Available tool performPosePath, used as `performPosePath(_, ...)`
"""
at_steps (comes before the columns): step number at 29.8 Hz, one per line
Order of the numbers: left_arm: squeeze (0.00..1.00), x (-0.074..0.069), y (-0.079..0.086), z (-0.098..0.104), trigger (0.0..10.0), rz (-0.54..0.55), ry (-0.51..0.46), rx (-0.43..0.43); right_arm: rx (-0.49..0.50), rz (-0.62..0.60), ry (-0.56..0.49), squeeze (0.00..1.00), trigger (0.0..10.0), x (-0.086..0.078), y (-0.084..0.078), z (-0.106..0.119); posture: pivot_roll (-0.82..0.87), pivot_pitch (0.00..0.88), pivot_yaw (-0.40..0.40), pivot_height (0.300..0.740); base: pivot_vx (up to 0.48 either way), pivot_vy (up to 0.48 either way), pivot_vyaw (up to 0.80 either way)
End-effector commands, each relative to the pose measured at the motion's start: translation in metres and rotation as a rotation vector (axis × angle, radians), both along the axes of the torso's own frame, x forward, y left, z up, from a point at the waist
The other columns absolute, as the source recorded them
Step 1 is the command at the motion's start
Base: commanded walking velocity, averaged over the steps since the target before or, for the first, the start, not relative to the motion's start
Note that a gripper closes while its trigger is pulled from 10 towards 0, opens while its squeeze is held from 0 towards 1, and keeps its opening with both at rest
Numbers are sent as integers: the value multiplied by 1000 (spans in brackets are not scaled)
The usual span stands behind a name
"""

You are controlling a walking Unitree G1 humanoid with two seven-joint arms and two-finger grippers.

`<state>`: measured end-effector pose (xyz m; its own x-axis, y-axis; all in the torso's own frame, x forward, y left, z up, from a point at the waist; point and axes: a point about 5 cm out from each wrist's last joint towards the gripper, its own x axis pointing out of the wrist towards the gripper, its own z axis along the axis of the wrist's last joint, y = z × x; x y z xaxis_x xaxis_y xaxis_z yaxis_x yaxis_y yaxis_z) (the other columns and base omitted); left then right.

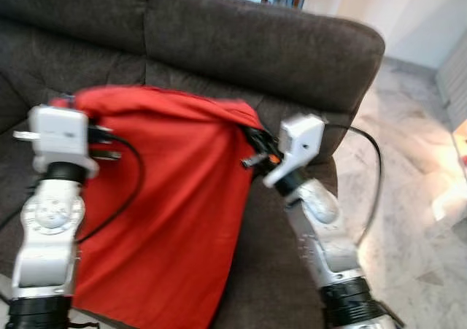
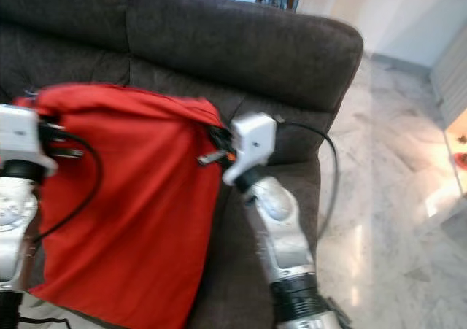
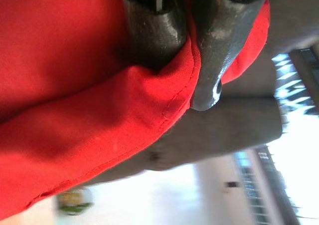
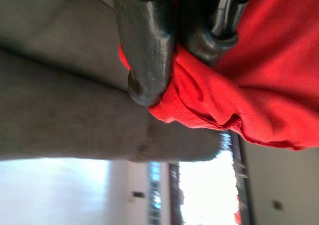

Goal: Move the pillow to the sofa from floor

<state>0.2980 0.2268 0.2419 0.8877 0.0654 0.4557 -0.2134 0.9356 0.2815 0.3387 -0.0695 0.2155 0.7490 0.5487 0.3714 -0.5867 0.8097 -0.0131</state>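
1. Over the seat of the dark grey sofa [image 1: 277,44], the red pillow [image 1: 168,212] hangs upright between both arms.
2. At its upper left corner, the left gripper [image 3: 187,50] pinches the hem.
3. At the upper right corner, the right gripper [image 4: 174,45] is clamped on bunched fabric.
4. Beside the sofa lies a marble floor [image 1: 416,198].

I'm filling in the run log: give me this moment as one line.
left pincer: shut on red pillow | right pincer: shut on its other top corner | pillow: hanging in front of sofa

Right end effector [image 4: 174,60] pinching red pillow [image 4: 259,85] corner, dark grey sofa [image 4: 60,110] behind
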Motion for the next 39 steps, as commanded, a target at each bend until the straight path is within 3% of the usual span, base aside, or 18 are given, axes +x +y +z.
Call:
performPosePath(1, 0, -3, -1, 3, 10000, -17, -4, 4, -12, 25, -36, 0, 10000, -2, 10, 5, 228, 104, -95, 740, 0, 0, 0)
performPosePath(8, 0, 1, -4, -10, 10000, -62, 84, 8, -32, -14, 10, 0, 10000, 3, 7, -7, 225, 95, -91, 740, 0, 0, 0)
performPosePath(37, 0, 2, 0, -22, 10000, -65, 160, 27, -93, -60, 83, 0, 10000, 8, 5, -24, 230, 109, -101, 740, 0, 0, 0)
performPosePath(38, 302, 1, 0, -23, 10000, -67, 164, 27, -95, -61, 87, 0, 10000, 8, 4, -25, 231, 110, -101, 740, 0, 0, 0)
performPosePath(39, 302, 1, 0, -23, 10000, -67, 164, 27, -95, -61, 87, 0, 10000, 8, 4, -25, 231, 110, -101, 740, 0, 0, 0)
